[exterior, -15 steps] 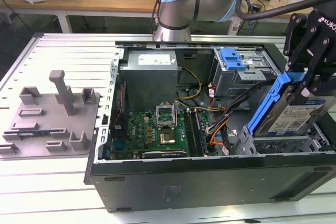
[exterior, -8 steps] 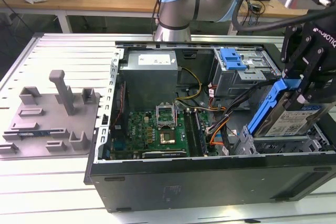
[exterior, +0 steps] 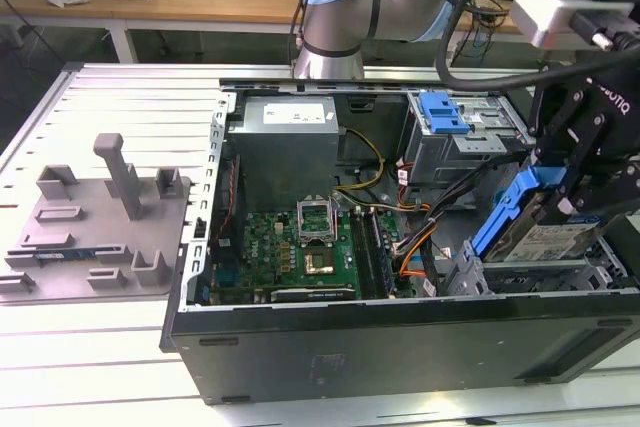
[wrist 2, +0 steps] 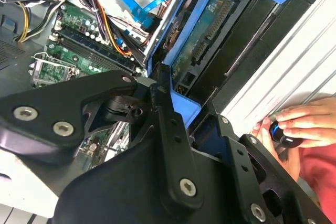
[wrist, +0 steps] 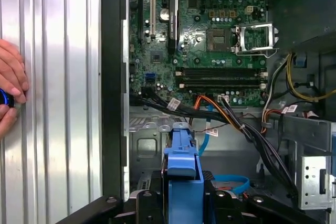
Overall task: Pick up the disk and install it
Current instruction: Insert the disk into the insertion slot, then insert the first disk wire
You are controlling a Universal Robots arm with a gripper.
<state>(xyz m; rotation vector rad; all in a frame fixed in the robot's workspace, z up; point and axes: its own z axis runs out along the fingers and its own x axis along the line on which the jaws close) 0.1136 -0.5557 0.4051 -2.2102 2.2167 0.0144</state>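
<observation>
Black gripper (wrist: 184,184) clamps the blue carrier (wrist: 181,150) of the flat silvery disk (exterior: 548,240), held tilted over the grey metal drive cage (exterior: 560,273) inside the open black computer case (exterior: 400,342); seating it well likely requires levelling it and aligning carrier edges with cage rails.

Ribbed metal table (exterior: 120,97): open computer case (exterior: 400,337), grey fixture plate (exterior: 100,237).

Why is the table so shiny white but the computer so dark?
In the exterior view, light glares off the metal table, whitening its near part, while the black case's near wall looks dim; in the first wrist view the table shows bright stripes, the motherboard even light.
</observation>
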